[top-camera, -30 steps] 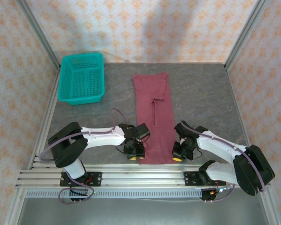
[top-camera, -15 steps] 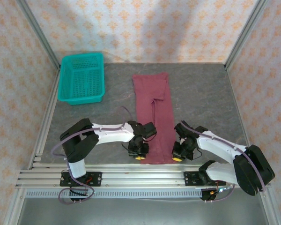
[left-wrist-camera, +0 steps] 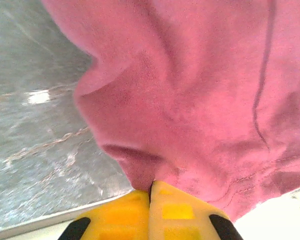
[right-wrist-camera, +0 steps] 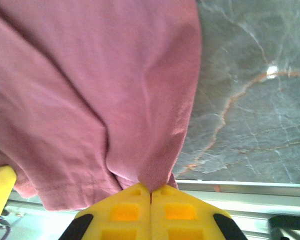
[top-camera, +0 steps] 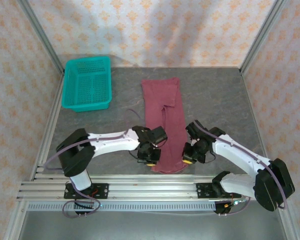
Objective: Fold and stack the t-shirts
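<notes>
Your left gripper is clamped on the near left corner of the t-shirt, and your right gripper is pinched on the near right corner. From both, the shirt runs straight away as a long narrow strip across the table, toward the far wall. Both arms are equally close to the hem, so the fold likely carries it forward along that length.

We are counting one maroon t-shirt and one teal mesh basket. We are seeing two robot arms, the left arm and the right arm. Each is carrying one gripper, making two: the left gripper and the right gripper. Each gripper is showing two yellow fingertips, four altogether. We are finding one grey table.
</notes>
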`<state>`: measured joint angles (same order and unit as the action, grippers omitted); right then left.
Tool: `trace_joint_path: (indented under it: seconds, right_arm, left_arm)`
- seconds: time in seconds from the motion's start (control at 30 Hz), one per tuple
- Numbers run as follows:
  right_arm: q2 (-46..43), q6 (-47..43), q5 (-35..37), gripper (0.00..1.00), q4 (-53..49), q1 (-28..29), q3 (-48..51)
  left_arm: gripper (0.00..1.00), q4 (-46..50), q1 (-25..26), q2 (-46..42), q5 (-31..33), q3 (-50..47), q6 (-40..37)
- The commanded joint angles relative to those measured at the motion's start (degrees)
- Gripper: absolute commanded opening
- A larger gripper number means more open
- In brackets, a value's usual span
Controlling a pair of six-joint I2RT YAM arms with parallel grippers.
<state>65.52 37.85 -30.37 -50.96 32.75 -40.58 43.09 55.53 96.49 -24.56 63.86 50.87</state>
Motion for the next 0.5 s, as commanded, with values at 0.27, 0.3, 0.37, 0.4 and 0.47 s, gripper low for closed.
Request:
trace_joint_path:
  seconds: [0.27,0.3,0.37,0.4,0.47]
  right_arm:
    - [9.5,-5.7,7.4,0.0,-4.5,-2.4,-15.6]
    - [10.7,-6.5,7.4,0.0,-4.6,-3.2,-17.1]
    - [13.0,-7.9,7.8,0.0,-4.9,-4.7,-20.1]
    - [14.2,-8.7,8.1,0.0,-5.1,-5.4,-21.7]
    - [16.4,-10.2,8.9,0.0,-5.4,-6.6,-24.7]
  left_arm:
    - [0.0,5.9,-9.9,-3.4,3.6,7.5,-5.1]
    - [0.0,6.1,-10.7,-3.1,3.5,8.4,-5.7]
    - [0.0,7.2,-12.4,-2.2,3.3,10.4,-7.1]
    - [0.0,7.7,-13.3,-1.9,3.6,11.3,-7.7]
    - [0.0,7.2,-15.2,-1.6,3.2,12.4,-8.4]
